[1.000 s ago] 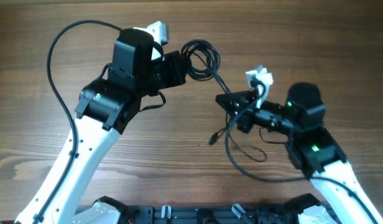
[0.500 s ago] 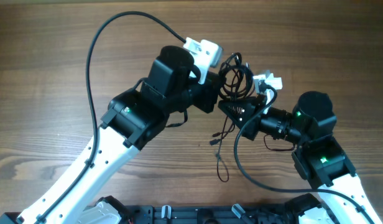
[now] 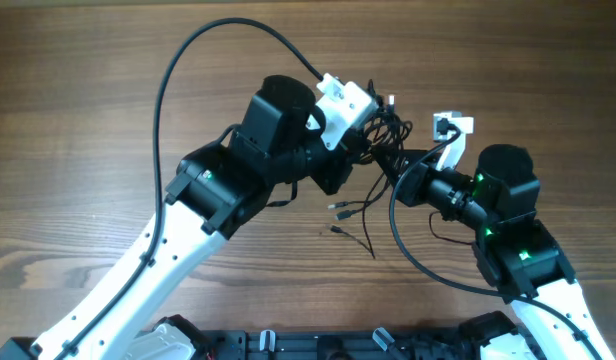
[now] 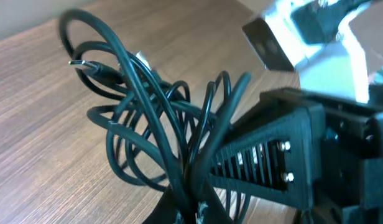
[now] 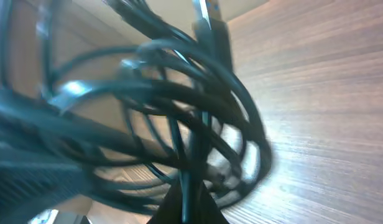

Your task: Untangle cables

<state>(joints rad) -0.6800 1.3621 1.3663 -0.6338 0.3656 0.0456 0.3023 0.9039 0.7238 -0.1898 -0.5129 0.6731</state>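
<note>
The cables form one tangled bundle of thin black loops held above the table between both arms. Loose ends with small plugs hang down below it. My left gripper is shut on the cables from the left; its view shows the loops fanning out from its fingertips. My right gripper is shut on the same bundle from the right; its view shows blurred loops rising from its fingertips. The two grippers are almost touching.
The wooden table lies under both arms. The left arm's thick black wire arcs over the back left. The right arm's thick wire loops at the front right. A black rail runs along the front edge.
Both grippers have come together at the table's middle. The left arm swung right with the bundle, the right gripper moved only a little. The hanging cable ends were drawn up and shorter.
</note>
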